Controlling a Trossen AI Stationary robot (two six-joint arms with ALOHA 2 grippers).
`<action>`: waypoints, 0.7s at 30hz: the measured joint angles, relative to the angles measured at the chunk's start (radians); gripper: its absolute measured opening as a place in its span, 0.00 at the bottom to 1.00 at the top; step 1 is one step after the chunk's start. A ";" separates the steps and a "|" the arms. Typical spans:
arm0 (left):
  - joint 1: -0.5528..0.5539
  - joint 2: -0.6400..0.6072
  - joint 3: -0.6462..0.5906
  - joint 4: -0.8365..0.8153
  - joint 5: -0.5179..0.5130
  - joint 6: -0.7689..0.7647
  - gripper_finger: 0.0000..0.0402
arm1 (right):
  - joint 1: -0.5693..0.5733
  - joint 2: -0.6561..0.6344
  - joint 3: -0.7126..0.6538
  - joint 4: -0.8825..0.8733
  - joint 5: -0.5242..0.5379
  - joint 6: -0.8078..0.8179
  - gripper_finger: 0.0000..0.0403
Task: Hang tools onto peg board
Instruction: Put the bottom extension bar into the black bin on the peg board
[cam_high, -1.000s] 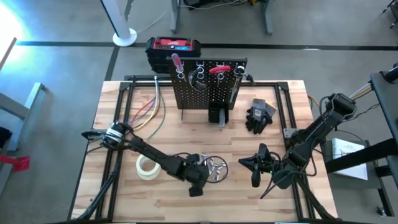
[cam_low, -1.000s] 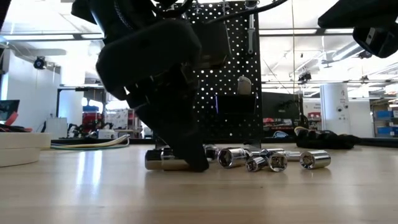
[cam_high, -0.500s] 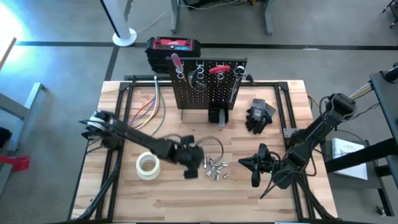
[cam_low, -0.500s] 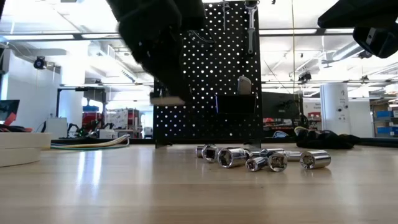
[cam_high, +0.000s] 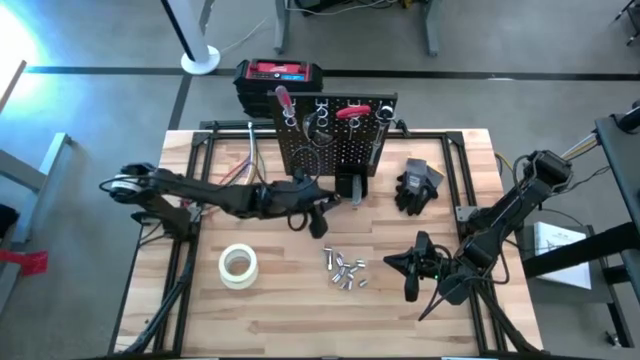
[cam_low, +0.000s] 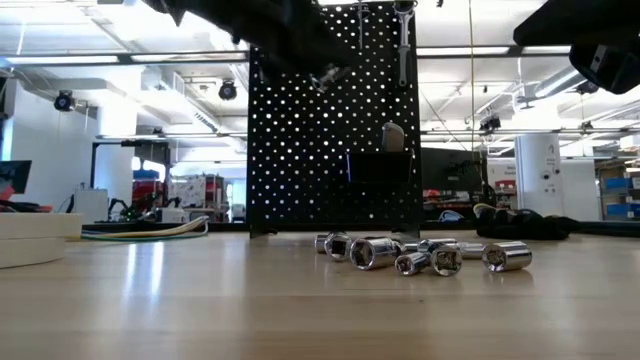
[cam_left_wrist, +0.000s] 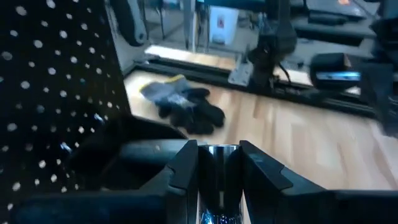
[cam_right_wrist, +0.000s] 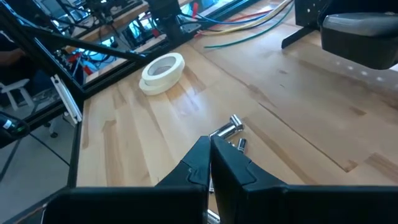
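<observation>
— One silvery socket (cam_left_wrist: 218, 177) sits pinched between the left gripper's (cam_left_wrist: 218, 163) two dark fingers, its shiny barrel running straight out along them. That much the left wrist view makes plain.

— And where is that gripper on the table?

— Raised off the wood, just in front of the peg board (cam_high: 335, 140), near its lower edge. From above, the left gripper (cam_high: 312, 205) reaches in from the board's left side, and the small black bin (cam_high: 348, 185) lies just to its right, close by. I judge the bin is the target, so the coming move is a short sideways carry toward it.

— Which arm is nearer?

— The left, clearly. The right gripper (cam_high: 412, 266) waits well apart near the table's right front, its fingers pressed together on nothing, as the right wrist view shows.

— Anything one view gives that another hides?

— The level view shows the rest of the loose sockets (cam_low: 420, 254) lying on the wood before the board, and a wrench (cam_low: 403, 40) already hanging up high; it barely shows the held piece. Overhead, the sockets (cam_high: 342, 270) look like one small heap, with the tape roll (cam_high: 238, 265) off to their left and the black gloves (cam_high: 418, 186) right of the board.
</observation>
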 joint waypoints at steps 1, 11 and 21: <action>0.010 0.016 -0.009 0.050 0.000 0.007 0.19 | 0.000 0.000 0.000 -0.001 0.002 -0.001 0.01; 0.100 0.208 -0.010 0.415 -0.004 -0.125 0.19 | 0.006 0.001 0.000 0.000 0.007 0.014 0.01; 0.150 0.282 0.027 0.414 -0.010 -0.297 0.19 | 0.006 0.001 0.000 -0.003 0.007 0.010 0.01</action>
